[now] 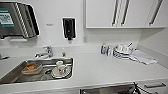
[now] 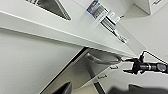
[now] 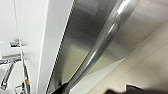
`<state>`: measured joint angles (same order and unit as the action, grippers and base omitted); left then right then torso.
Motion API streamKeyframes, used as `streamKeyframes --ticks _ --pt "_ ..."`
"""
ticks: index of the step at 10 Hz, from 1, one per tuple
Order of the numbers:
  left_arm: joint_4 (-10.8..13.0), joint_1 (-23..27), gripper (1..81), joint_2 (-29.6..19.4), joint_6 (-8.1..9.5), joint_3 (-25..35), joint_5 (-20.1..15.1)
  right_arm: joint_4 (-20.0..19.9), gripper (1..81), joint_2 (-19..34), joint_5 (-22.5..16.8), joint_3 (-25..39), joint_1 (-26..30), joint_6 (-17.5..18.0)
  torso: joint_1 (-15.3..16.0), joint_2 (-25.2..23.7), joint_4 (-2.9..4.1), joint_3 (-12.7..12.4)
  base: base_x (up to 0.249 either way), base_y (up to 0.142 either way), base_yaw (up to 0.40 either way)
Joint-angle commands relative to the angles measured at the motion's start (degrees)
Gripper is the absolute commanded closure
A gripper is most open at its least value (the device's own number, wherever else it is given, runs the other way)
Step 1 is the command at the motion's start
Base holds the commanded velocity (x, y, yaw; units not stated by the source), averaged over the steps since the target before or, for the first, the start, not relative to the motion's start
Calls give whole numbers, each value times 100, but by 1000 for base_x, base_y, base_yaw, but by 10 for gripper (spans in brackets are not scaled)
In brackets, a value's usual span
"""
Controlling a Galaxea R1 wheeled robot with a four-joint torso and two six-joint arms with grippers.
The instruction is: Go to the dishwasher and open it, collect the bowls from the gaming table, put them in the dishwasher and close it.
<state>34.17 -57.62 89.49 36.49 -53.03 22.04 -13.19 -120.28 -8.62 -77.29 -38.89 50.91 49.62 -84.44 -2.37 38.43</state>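
The dishwasher (image 2: 75,72) is a flat stainless-steel front under the white counter, with a long bar handle (image 2: 102,59) across its top. Its top edge (image 1: 107,89) shows at the counter's near edge. My right gripper (image 2: 125,65) is at the end of that handle, open, with one finger against the bar. In the right wrist view the handle (image 3: 102,42) runs close past the camera, over the steel door (image 3: 82,37). I cannot tell whether the door is ajar. The bowls and the gaming table are out of view.
The white counter (image 1: 100,70) holds a steel sink (image 1: 15,72) with a cup, a plate and a food container in it. A faucet (image 1: 46,53) stands behind it. At the back right are stacked dishes (image 1: 122,52), a bottle (image 1: 103,48) and a cloth (image 1: 143,57). Wall cabinets (image 1: 125,13) hang above.
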Motion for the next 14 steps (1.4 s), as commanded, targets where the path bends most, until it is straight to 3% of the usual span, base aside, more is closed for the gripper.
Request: streamKeyframes --ticks 1,3,5,9,14 --pt "99 396 10 -255 16 82 11 -597 10 -209 -8 -382 737 139 0 0 0 0 0 0 0" --pt "99 396 10 -229 16 56 11 -1186 10 -201 -96 -655 781 253 2 0 0 2 0 0 0" --pt "99 396 10 -176 16 29 11 -1485 10 -121 -597 -848 1018 402 2 0 0 2 0 0 0" --pt "99 396 10 -89 16 -15 -16 -1441 10 -139 -1168 -1094 1264 1114 2 0 0 2 0 0 0" --pt "99 396 10 -36 16 -67 -16 -1397 10 -860 -1529 -1885 1027 1352 2 0 0 4 0 0 0"
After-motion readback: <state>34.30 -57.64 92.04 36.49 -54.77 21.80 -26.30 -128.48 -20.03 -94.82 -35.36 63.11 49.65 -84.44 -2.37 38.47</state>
